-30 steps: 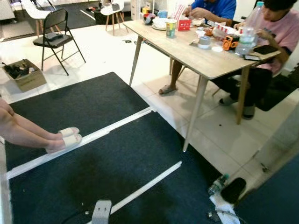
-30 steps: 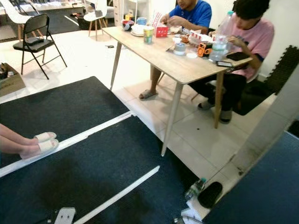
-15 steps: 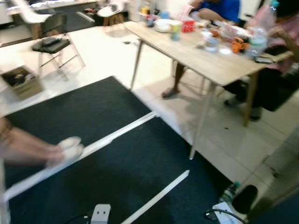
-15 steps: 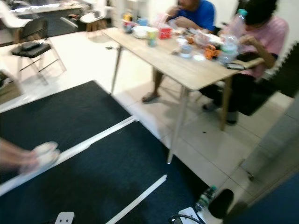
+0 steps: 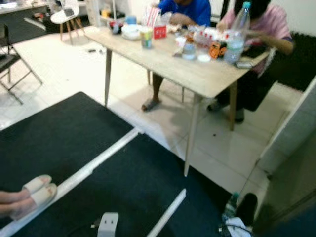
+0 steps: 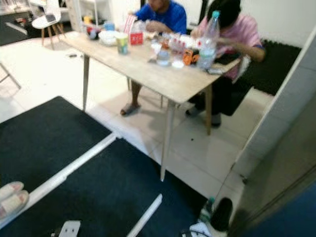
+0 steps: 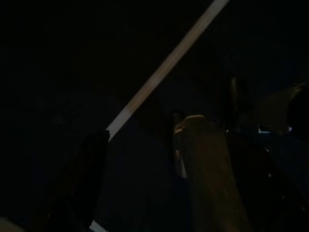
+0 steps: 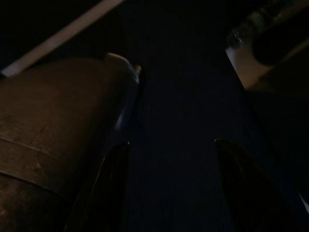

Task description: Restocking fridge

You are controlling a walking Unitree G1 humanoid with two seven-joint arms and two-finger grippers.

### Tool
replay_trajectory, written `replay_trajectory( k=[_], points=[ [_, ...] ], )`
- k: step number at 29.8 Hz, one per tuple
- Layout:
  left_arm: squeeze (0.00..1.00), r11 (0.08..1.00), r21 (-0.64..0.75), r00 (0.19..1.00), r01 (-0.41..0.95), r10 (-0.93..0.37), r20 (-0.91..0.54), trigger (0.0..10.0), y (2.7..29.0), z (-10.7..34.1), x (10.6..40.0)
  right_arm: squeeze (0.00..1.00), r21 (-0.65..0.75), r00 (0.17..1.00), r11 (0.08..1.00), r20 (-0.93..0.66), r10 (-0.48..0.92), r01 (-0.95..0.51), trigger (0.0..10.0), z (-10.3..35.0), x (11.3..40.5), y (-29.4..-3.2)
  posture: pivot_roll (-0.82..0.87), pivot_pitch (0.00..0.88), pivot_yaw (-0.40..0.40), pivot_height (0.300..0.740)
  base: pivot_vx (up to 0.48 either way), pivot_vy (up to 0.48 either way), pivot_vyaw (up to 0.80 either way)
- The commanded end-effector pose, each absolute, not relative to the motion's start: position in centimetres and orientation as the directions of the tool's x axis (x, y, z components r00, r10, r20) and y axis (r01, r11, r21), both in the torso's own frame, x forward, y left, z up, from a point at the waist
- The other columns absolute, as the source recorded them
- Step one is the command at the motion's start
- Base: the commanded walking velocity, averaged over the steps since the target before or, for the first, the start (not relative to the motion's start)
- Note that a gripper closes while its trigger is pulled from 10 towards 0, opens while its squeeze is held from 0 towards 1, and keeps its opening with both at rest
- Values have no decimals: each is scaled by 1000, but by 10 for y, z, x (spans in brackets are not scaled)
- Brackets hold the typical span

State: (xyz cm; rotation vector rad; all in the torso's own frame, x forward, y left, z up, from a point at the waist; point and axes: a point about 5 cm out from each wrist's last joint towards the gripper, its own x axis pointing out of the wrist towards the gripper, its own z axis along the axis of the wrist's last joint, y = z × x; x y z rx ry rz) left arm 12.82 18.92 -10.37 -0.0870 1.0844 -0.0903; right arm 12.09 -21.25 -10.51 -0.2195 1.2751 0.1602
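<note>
A tall pale grey panel [image 5: 291, 143], maybe an appliance's side, rises at the right edge. At its foot, a clear plastic bottle [image 5: 230, 207] lies on the floor beside a black object [image 5: 247, 210]. Both wrist views are very dark. My right gripper [image 8: 171, 144] hangs over the dark mat, its two fingers [image 8: 108, 188] apart with nothing between them. My left gripper [image 7: 169, 137] also hangs low over the mat, one finger [image 7: 89, 179] dimly visible and the other a dark shape well apart from it. A white tape line [image 7: 164, 72] crosses beneath it.
A long wooden table [image 5: 163, 61] with cups, food and a tall bottle [image 5: 239, 27] stands ahead; two people sit behind it. A person's feet in white slippers [image 5: 34, 190] rest on the dark mat [image 5: 74, 133] at left. A white plug block [image 5: 107, 224] lies near me.
The head camera has swung to the right, so the table, mat and slippered feet have slid leftward in view and the grey panel at right looms larger. Nothing itself has visibly moved.
</note>
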Motion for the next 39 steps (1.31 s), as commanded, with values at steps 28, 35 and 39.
replay_trajectory(
  k=[28, 35, 39],
  points=[
    [0, 993, -111, 455, 35, -114, -883, 10000, 190, -104, 126, 0, -70, 320, 964, -947, 16, -256, 10000, -103, 126, -214, -22, 0, 19, 740, 306, 0, 157],
    [0, 993, -112, 453, 34, -115, -884, 10000, 189, -105, 125, 0, -83, 303, 965, -953, -4, -250, 10000, -104, 123, -214, -24, 0, 20, 740, 308, 0, 0],
    [0, 993, -114, 451, 35, -117, -885, 10000, 189, -105, 125, 0, -82, 302, 965, -953, -4, -248, 10000, -104, 123, -214, -24, 0, 20, 740, 310, 0, 0]
  ],
)
